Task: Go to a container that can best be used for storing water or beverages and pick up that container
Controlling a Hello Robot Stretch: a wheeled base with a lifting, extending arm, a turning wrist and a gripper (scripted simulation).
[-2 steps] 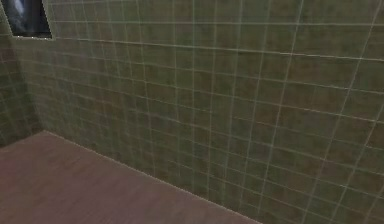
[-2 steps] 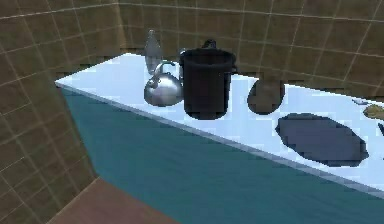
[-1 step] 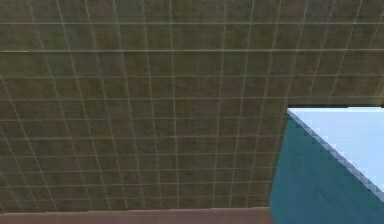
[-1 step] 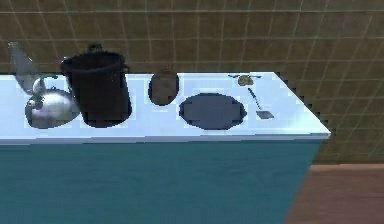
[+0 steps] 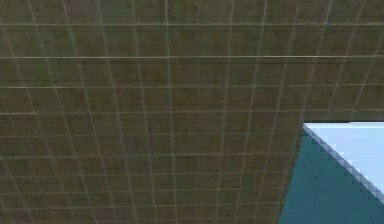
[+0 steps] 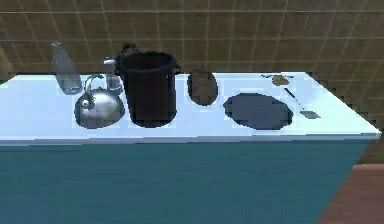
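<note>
I am looking across the counter [image 6: 40, 118] and cannot tell my claw's state. Nearest, the kettle [image 6: 98, 105] is sitting at nine o'clock of the pot [image 6: 150, 88]. The bottle [image 6: 66, 68] is standing upright farther back, at the kettle's eleven o'clock, so I am judging the kettle is crowding my reach.

- Deep black cylindrical pot [image 6: 150, 88]: dark, mostly matt, with a slight sheen at the rim.
- Tall clear glass bottle [image 6: 66, 68], at ten o'clock from it: transparent and smooth.
- Rounded silver metal kettle [image 6: 98, 106]: polished and reflective.
- Brown oval potato [image 6: 203, 87], at three o'clock: dull skin.
- Pale-blue-topped teal table [image 6: 40, 120]: smooth, softly glossy top.
- Olive-brown tiled wall [image 5: 150, 100]: matt.
</note>
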